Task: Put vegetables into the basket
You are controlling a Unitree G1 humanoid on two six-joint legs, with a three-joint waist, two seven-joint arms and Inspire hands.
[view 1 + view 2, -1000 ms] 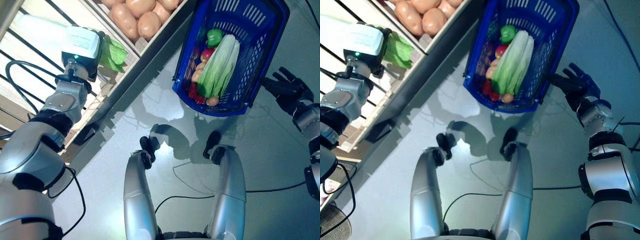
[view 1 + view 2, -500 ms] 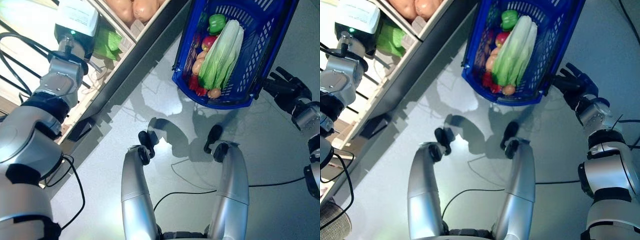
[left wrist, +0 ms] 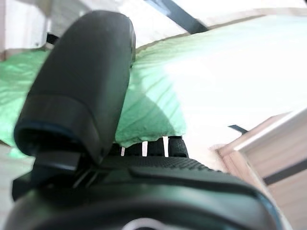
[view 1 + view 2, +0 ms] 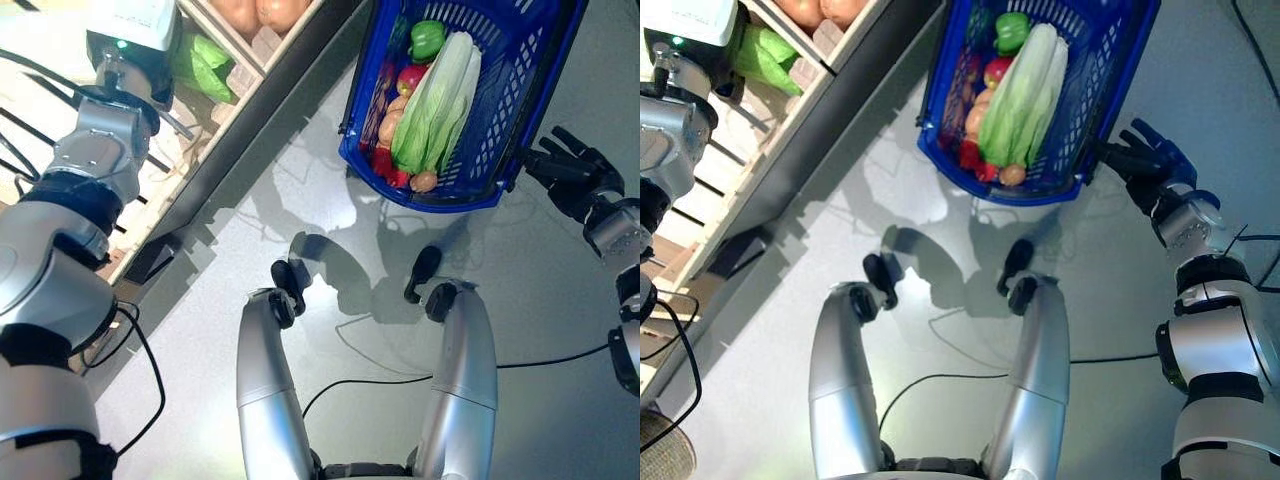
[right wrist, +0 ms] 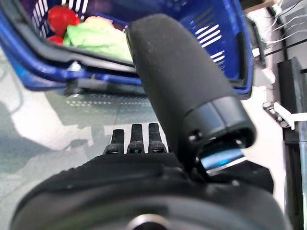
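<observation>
One leafy green vegetable [image 4: 203, 68], pale and crinkled like a lettuce or cabbage leaf, lies in a compartment of the slatted pale wooden shelf [image 4: 222, 100] at the far left, and that is what the coming move turns on. The left hand [image 3: 81, 110] is already in that compartment: its wrist view shows the thumb lying over the green leaf and the fingers partly curled under its edge and closing, so it touches the vegetable but has no real grip on it yet. The leaf lies straight ahead of those fingers, spreading away past the thumb; which way its long axis runs cannot be told. In the next compartment further along the shelf sit tan rounded potatoes [image 4: 260, 12].

To the right, on the grey floor, stands the blue plastic slotted basket [image 4: 500, 120], close beside the shelf. It already holds a long pale-green cabbage [image 4: 432, 100], a green bell pepper [image 4: 427, 40], and small red and tan vegetables.

The right hand [image 4: 570, 178] waits just beside the basket's right wall, fingers straight and spread, holding nothing.
</observation>
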